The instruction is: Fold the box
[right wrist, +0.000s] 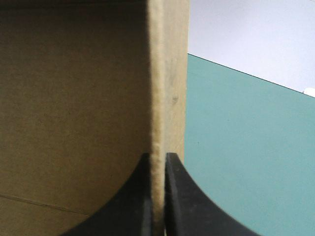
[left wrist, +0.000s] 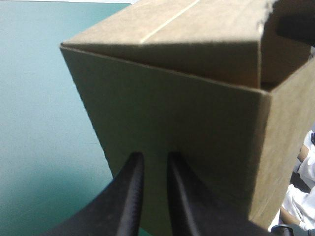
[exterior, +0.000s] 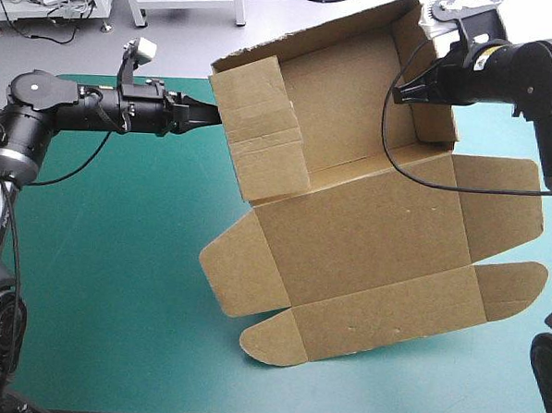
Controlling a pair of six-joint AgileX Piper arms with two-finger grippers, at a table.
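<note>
right gripper (right wrist: 156,157) black fingers all but together, clamped on edge of upright wall of box (exterior: 367,239). left gripper (left wrist: 153,157) fingers nearly closed too, pressing on outer face of opposite side wall. box held up between both arms over teal-green cover (exterior: 96,280), tilted. far part has walls raised. lid panel and flaps flat, hanging toward near table edge. cannot tell if lowest flap touches cover.

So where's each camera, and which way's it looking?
High view: above, behind the robot, looking down at the table and box; left hand, right hand show.
Left wrist view: above that wrist, looking along the left hand at a box wall.
Right wrist view: above that wrist, looking along the right hand at a wall's edge.
All share the box.
</note>
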